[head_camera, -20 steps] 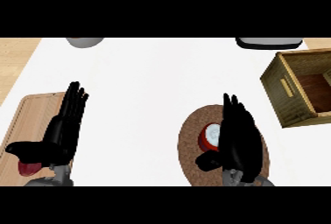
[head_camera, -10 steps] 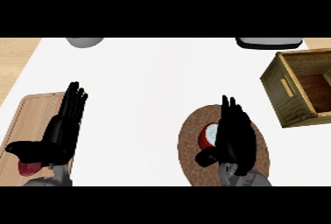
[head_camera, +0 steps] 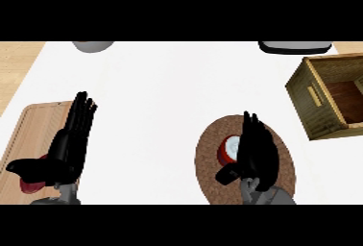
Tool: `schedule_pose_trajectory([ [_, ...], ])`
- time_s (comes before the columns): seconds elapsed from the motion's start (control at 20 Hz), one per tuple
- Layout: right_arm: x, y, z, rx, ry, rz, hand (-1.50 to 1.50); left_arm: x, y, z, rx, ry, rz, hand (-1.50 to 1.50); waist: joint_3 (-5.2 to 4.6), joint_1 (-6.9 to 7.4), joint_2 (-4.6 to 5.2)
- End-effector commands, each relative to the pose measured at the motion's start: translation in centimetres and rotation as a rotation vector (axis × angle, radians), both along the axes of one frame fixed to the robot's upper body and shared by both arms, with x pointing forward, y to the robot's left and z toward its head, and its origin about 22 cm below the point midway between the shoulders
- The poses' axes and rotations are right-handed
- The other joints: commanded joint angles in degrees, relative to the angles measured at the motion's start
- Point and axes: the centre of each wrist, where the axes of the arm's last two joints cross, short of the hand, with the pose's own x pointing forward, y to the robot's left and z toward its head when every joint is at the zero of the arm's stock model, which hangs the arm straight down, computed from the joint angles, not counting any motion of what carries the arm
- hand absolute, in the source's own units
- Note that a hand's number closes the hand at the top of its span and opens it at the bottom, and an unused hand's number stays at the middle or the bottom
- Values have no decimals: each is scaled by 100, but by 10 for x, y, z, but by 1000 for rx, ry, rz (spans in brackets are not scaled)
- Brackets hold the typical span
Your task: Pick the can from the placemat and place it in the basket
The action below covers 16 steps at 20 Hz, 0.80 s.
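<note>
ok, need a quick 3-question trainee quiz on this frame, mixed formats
1. True or false: the red can with a white top lies inside the wooden slatted basket.
2. Which hand is beside the can? A) left hand B) right hand
3. Fill in: the can sits on the round brown woven ____.

Key: 1 false; 2 B; 3 placemat.

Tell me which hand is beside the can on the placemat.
The right hand, over the round brown placemat, right beside the red can. The left hand rests apart, over the wooden board.
</note>
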Motion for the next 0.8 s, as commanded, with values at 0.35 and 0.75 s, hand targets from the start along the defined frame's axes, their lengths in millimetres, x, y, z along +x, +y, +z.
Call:
schedule_pose_trajectory([
  [0.35,16,-5,-3,12,74,-105,-150,10,4,-1,11,-3,-3,0,0,-17,4],
  [0.75,0,5,-47,21,67,-133,-150,8,21,-6,-3,-8,-11,0,0,-13,8],
])
